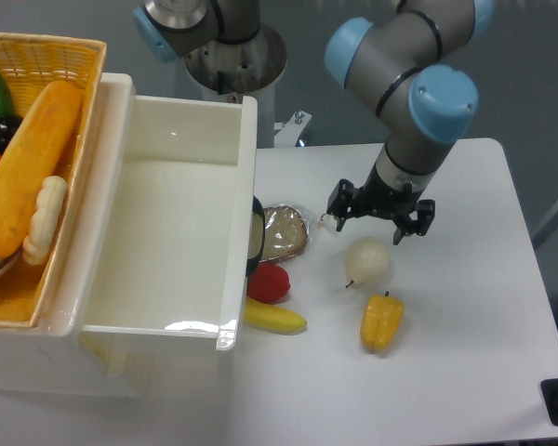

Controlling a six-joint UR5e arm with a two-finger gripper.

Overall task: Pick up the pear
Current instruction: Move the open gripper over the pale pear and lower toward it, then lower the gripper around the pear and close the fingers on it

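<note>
Hovering gripper [379, 226], fingers apart, above pear [366, 261] on table [465, 279]; wicker basket [70, 56] holds bread loaf [26, 167]; white bin [181, 223] bare

No readable text, labels, brands or numbers anywhere in view.

Pale cream pear [366, 261], glossy and roundish, lying on the white table, thin dark stem pointing lower left
</note>
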